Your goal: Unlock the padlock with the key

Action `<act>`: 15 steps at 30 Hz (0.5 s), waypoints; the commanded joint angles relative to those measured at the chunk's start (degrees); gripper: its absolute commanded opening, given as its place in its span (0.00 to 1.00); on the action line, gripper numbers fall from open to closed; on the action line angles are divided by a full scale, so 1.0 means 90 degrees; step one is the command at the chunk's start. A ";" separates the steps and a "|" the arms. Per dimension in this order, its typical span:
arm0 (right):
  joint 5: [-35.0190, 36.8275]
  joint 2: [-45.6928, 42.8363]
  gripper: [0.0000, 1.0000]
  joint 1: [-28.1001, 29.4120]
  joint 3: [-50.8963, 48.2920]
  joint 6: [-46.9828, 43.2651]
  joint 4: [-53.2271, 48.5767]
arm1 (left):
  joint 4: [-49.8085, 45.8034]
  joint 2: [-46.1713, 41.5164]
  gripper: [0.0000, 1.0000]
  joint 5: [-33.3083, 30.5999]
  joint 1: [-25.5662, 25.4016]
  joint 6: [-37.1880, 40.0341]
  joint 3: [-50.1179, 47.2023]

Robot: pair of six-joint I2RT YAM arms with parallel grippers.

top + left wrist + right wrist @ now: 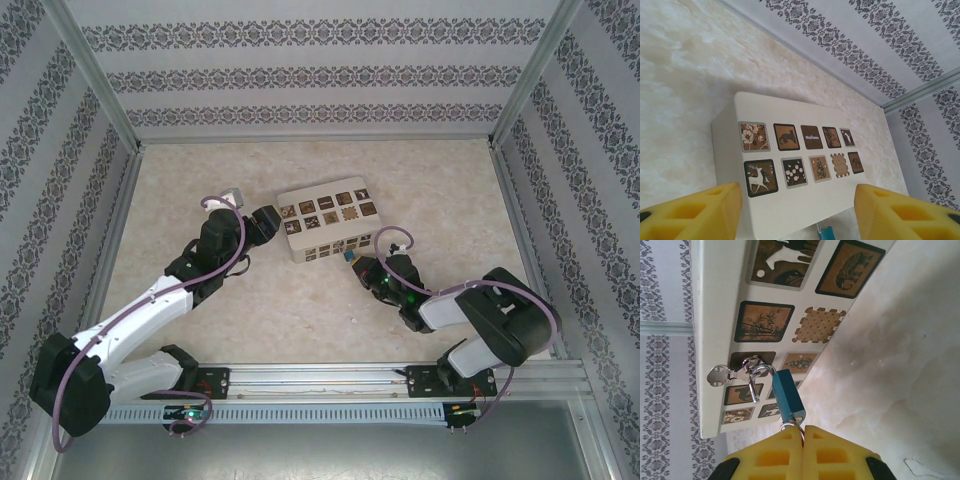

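— Two yellow foam pads on the right gripper [803, 437]: how do the jaws stand?
— Pressed together on the small silvery metal key [790, 428]. Only a ring shows; the blade is hidden.
— The lock?
— The small blue-bodied padlock [789, 395] sits right at the fingertips. Its silver shackle [757, 377] is hooked through a metal hasp [722, 375] on the white rectangular box with brown picture squares [715, 315]. One shackle leg ends free.
— The left gripper [797, 200]?
— Its jaws are wide apart, gripping nothing, facing the lid. From overhead it sits at the box's left end on the beige marbled desk [200, 180].
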 commanded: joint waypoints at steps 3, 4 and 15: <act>0.0003 0.0203 0.00 -0.0018 -0.0014 0.0295 0.0140 | -0.0091 -0.0167 0.61 -0.0178 0.0059 -0.0042 -0.0106; 0.0003 0.0220 0.00 -0.0017 -0.0010 0.0306 0.0137 | -0.0093 -0.0177 0.62 -0.0179 0.0059 -0.0045 -0.0116; 0.0061 -0.0081 0.27 0.0001 0.0049 -0.0027 -0.0237 | -0.0208 -0.0265 0.64 -0.0272 0.0067 0.0063 -0.0074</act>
